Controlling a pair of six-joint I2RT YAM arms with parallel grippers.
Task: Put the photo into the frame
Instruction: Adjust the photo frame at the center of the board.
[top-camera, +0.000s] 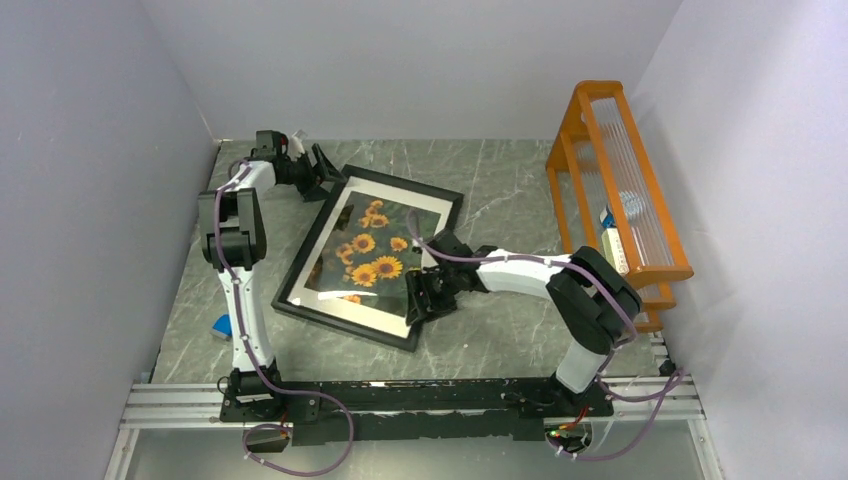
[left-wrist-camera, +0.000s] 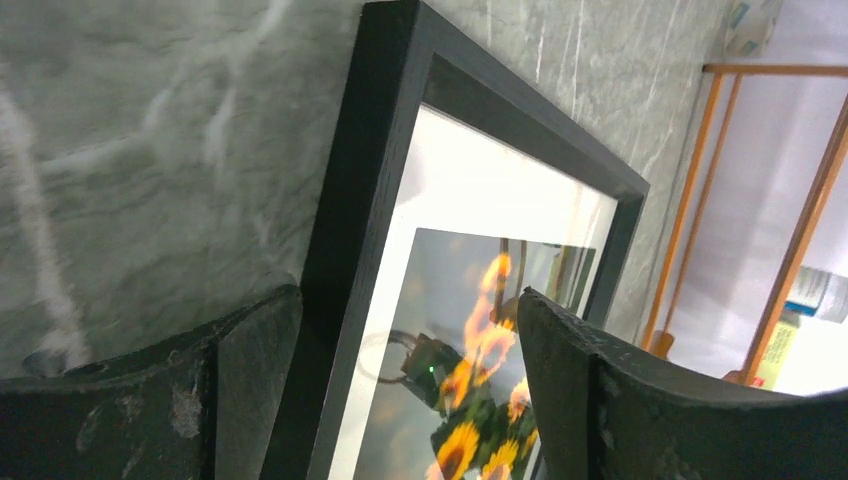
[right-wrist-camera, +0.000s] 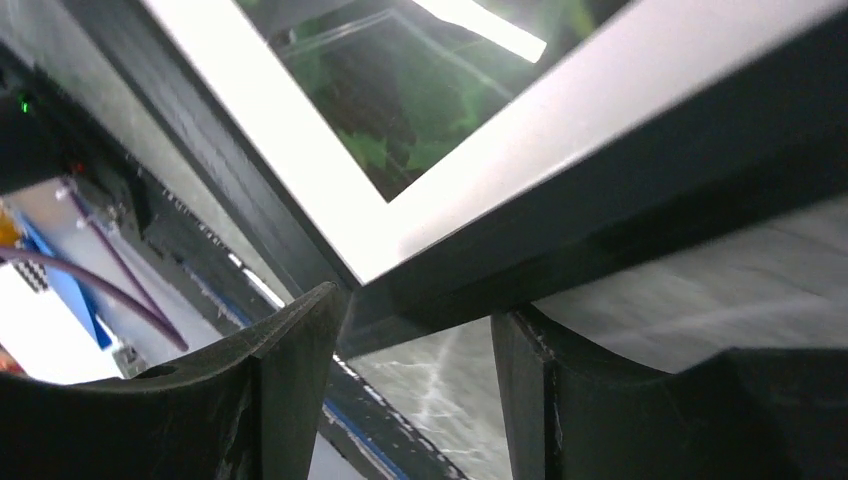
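Note:
The black frame (top-camera: 405, 183) lies flat and skewed on the grey marble table, holding a white mat and the sunflower photo (top-camera: 370, 250) behind glass. My left gripper (top-camera: 325, 172) is at the frame's far left corner. In the left wrist view it (left-wrist-camera: 400, 390) stands open, astride the frame's side rail (left-wrist-camera: 345, 250), with the photo (left-wrist-camera: 470, 440) showing between the fingers. My right gripper (top-camera: 425, 300) is at the near right corner. In the right wrist view it (right-wrist-camera: 420, 370) is open, the frame's corner (right-wrist-camera: 600, 210) just ahead of its fingertips and table showing in the gap.
An orange wooden rack (top-camera: 620, 180) with clear panels stands along the right wall, small items inside it. A blue object (top-camera: 222, 325) lies by the left arm. Walls close in on three sides. The arms' metal base rail (top-camera: 420, 395) runs along the near edge.

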